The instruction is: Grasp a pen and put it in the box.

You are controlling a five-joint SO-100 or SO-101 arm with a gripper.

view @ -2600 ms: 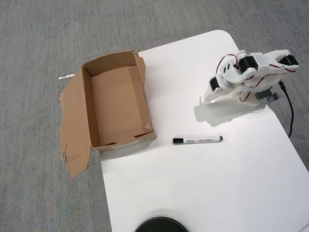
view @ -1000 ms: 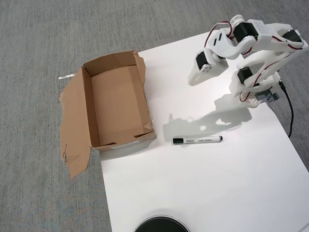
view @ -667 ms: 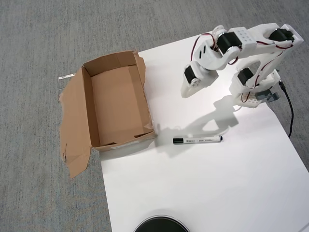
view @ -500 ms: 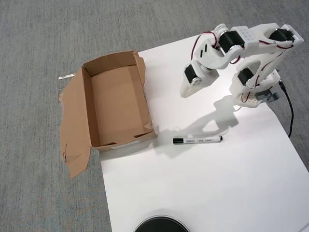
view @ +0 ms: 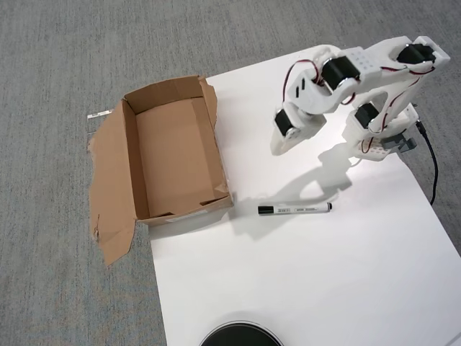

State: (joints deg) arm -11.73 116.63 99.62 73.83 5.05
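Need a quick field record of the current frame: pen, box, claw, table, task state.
pen: lying flat on the table, black cap toward the box, not held
box: open and empty, overhanging the table's left edge, one flap splayed out over the carpet
claw: above the table, up-frame of the pen, holding nothing; open or shut unclear
table: white
task state: pen not yet grasped

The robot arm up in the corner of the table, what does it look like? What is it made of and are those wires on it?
The arm is built from white plastic shells with boxy black motors at the joints. Thin red and dark wires loop between segments. A black cable trails from its base. The gripper is white too.
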